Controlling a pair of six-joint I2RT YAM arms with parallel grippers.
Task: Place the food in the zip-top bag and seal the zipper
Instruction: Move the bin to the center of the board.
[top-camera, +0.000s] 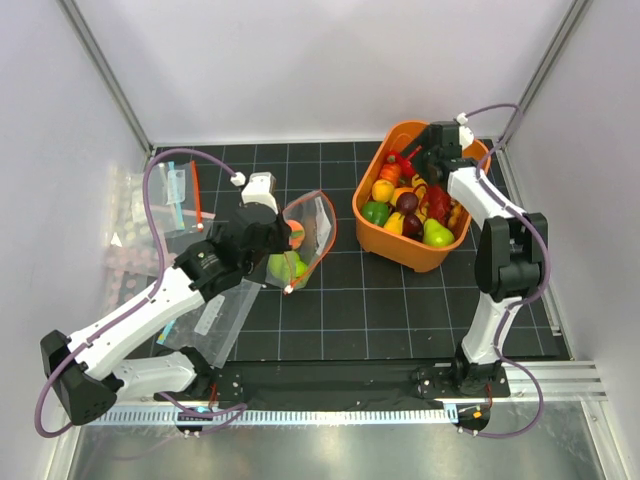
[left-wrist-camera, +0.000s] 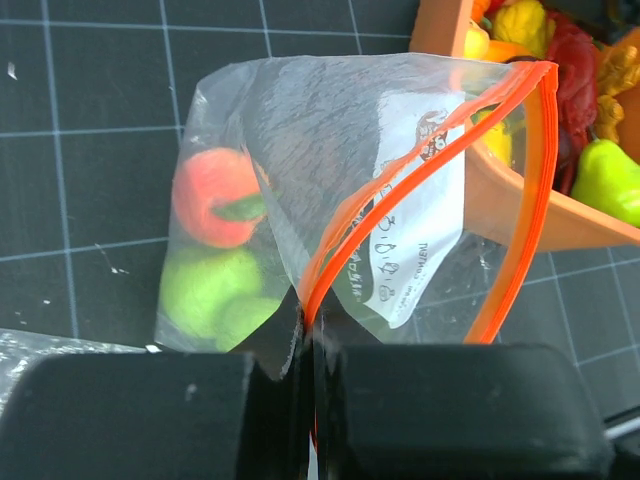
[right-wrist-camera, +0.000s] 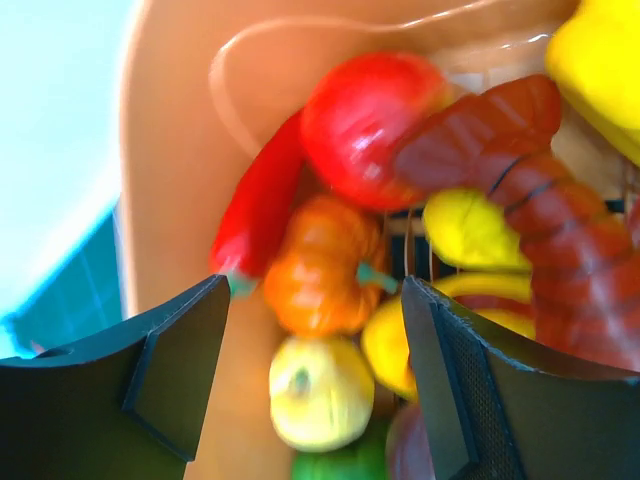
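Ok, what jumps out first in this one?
The orange tub at the far right, heaped with glossy toy food, with the right end effector open just above the pile. Then the zip-top bag at centre, its orange-red zipper gaping, pinched by the shut left end effector, with a reddish piece and a green piece inside.

The black left claw (left-wrist-camera: 308, 352) was clamped shut mid-worktop; the black right claw (right-wrist-camera: 312, 295), jaws apart, reached toward the far-right corner.

Top view down over whole table (top-camera: 340, 300); wrist views close on zip-top bag (left-wrist-camera: 300, 150) and orange tub (right-wrist-camera: 170, 200).
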